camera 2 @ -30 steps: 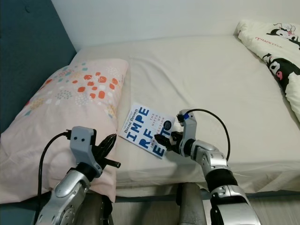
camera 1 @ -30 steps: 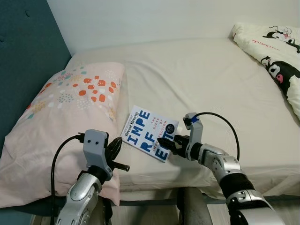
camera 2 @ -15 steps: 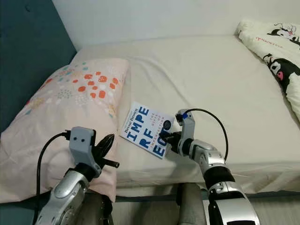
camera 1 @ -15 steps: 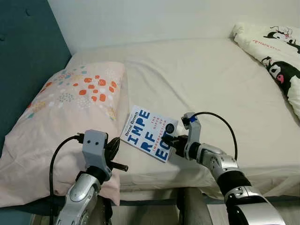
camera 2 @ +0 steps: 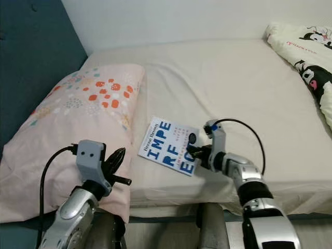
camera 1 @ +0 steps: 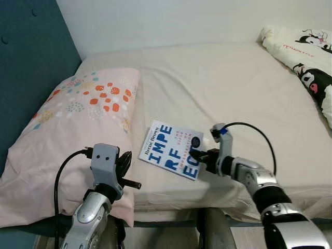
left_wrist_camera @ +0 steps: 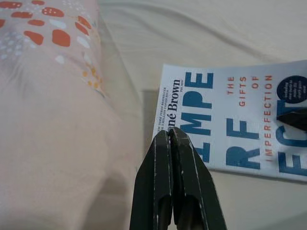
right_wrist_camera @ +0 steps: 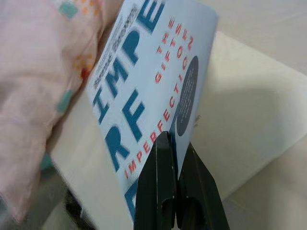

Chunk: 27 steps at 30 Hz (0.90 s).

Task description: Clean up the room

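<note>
Bed point(camera 1: 244, 88): cream sheet, spans most of the head view from 9 to 3 o'clock, near edge running along 6 o'clock. Stray items on it, so likely the zone being tidied.

Pillow point(camera 1: 67, 135): pink, orange and teal dots, at 9 o'clock against the dark blue wall point(camera 1: 26, 62). Lies at the head of the bed, apparently where it belongs; no reason seen to shift it.

Patterned quilt point(camera 1: 306, 62): cream with black cartoon figures, bunched at 2 o'clock on the far corner of the bed. Well apart from both arms.

Book point(camera 1: 172, 149): white-blue paperback, large blue letters, just beside the pillow's inner edge, near the bed's front edge at centre. Right-hand cover edge looks raised off the sheet in the right wrist view, cover tilted; spine side toward the pillow appears to rest low. Judged: being slid by one edge across the bed.

Right gripper point(camera 1: 199, 155): at the book's 3 o'clock edge, fingers point(right_wrist_camera: 169, 191) clamped on the cover edge, pinch near the dark round badge. Edge grip fits a flat thin item that offers no other hold.

Left gripper point(camera 1: 124, 165): at 7 o'clock over the pillow's lower corner, fingers point(left_wrist_camera: 173, 182) pressed together, holding nothing, pointing toward the book's spine. Idle, possibly parked as support.
</note>
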{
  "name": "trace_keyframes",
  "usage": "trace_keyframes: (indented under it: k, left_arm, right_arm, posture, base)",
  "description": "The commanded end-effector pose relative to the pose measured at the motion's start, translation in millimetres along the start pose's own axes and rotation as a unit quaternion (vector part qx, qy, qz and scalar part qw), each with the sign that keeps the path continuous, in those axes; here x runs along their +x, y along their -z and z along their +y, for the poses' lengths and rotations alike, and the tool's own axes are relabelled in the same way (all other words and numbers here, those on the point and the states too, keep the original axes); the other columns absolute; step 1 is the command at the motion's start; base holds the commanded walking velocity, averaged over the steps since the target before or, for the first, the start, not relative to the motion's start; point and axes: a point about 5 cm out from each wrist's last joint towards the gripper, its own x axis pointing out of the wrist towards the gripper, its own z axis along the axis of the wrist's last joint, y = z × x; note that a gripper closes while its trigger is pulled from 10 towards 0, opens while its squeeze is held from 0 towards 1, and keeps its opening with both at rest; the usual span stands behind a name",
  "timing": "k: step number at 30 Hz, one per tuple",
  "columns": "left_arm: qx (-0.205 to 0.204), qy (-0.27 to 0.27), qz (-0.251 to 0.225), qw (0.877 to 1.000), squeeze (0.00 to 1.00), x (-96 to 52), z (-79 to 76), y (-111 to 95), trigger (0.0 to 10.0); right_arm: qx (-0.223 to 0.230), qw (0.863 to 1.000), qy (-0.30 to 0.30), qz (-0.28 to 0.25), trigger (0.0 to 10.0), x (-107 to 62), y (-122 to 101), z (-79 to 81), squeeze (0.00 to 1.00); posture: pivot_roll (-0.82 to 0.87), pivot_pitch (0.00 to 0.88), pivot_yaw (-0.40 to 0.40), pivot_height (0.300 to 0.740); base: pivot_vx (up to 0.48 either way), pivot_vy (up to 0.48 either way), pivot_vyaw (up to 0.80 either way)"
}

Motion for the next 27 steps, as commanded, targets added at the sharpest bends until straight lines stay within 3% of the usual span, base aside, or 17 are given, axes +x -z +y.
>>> trace_keyframes:
  k: [1,5,6,10,12,18,21,22,23,24,25,26,27]
  left_arm:
    - [0.011,0.001,0.012,1.0,0.0,-4.5,1.4,3,10.0]
    - [0.011,0.004,0.013,1.0,0.0,-4.2,-0.2,3,10.0]
    - [0.011,0.007,0.013,1.0,0.0,-3.5,-1.5,3,10.0]
    - [0.012,0.009,0.013,1.0,0.0,-2.9,-2.2,3,10.0]
    - [0.013,0.012,0.013,1.0,0.0,-1.7,-2.9,3,10.0]
    - [0.015,0.014,0.013,1.0,0.0,-0.6,-3.8,3,10.0]
    - [0.014,0.013,0.013,1.0,0.0,0.0,-4.2,2,10.0]
    - [0.015,0.012,0.012,1.0,0.0,0.1,-4.4,3,10.0]
    - [0.015,0.012,0.012,1.0,0.0,0.1,-4.4,3,10.0]
    - [0.015,0.011,0.012,1.0,0.0,0.1,-4.6,3,10.0]
    - [0.015,0.007,0.011,1.0,0.0,0.3,-4.2,3,10.0]
    - [0.015,0.007,0.011,1.0,0.0,0.3,-4.2,3,10.0]
    - [0.016,0.006,0.012,1.0,0.0,0.4,-3.9,3,10.0]
  right_arm:
    - [-0.005,0.999,-0.006,0.046,0.0,-10.7,15,-7.2,0.0]
    - [-0.016,0.998,-0.012,0.066,0.0,-23.5,15,-16.0,0.0]
    - [-0.024,0.997,-0.011,0.072,0.0,-36.3,11,-25.3,0.0]
    - [-0.032,0.996,-0.021,0.078,0.0,-46.8,6,-30.9,0.0]
    - [-0.061,0.991,-0.051,0.107,0.0,-62.6,4,-36.6,0.0]
    - [-0.121,0.979,-0.044,0.159,0.0,-73.6,7,-44.2,0.0]
    - [-0.177,0.969,0.03,0.167,0.0,-74.4,2,-54.0,0.0]
    - [-0.195,0.966,0.091,0.146,0.0,-73.5,-6,-60.0,0.0]
    - [-0.195,0.966,0.091,0.146,0.0,-73.5,-6,-60.0,0.0]
    - [-0.204,0.961,0.131,0.131,0.0,-73.5,-12,-63.7,0.0]
    - [-0.208,0.953,0.202,0.083,0.0,-74.0,-26,-69.4,0.0]
    - [-0.208,0.953,0.202,0.083,0.0,-74.0,-26,-69.4,0.0]
    - [-0.199,0.952,0.226,0.055,0.8,-75.5,-32,-71.3,0.0]
  posture:
    - [-0.03,0.263,0.0,0.56]
    - [-0.03,0.264,0.002,0.56]
    - [-0.03,0.265,0.009,0.56]
    - [-0.03,0.266,0.012,0.56]
    - [-0.03,0.268,0.015,0.56]
    - [-0.03,0.269,0.015,0.56]
    - [-0.03,0.269,0.014,0.56]
    - [-0.03,0.267,0.013,0.56]
    - [-0.03,0.267,0.013,0.56]
    - [-0.03,0.267,0.013,0.56]
    - [-0.02,0.266,0.011,0.56]
    - [-0.02,0.266,0.011,0.56]
    - [-0.02,0.262,0.011,0.56]
  base:
    - [0.0,0.0,0.0]
    - [0.0,0.0,0.0]
    - [0.0,0.0,0.0]
    - [0.0,0.0,0.0]
    - [0.0,0.0,0.0]
    - [0.0,0.0,0.0]
    - [0.0,0.0,0.0]
    - [0.0,0.0,0.0]
    - [0.0,0.0,0.0]
    - [0.0,0.0,0.0]
    - [0.0,0.0,0.0]
    - [0.0,0.0,0.0]
    - [0.0,0.0,0.0]
